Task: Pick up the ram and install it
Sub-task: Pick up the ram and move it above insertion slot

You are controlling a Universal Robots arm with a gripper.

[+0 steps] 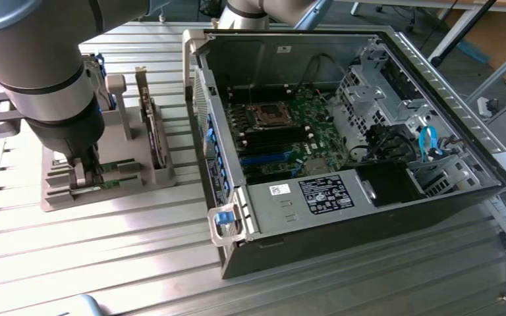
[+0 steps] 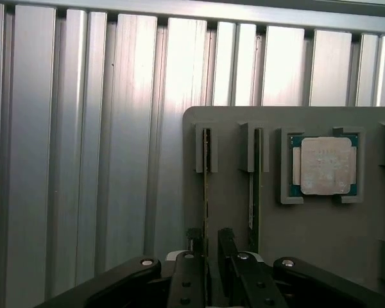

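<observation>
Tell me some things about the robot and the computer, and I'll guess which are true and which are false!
1. The computer case is open. True.
2. The gripper is holding a ram stick high in the air. False: it is open, with its fingers either side of a ram stick that stands in the grey holder.
3. A second ram stick stands in the holder too. True.
4. The silver processor chip lies on the bare table. False: it sits in a recess of the grey holder.
5. A blue cable is inside the case. True.
</observation>
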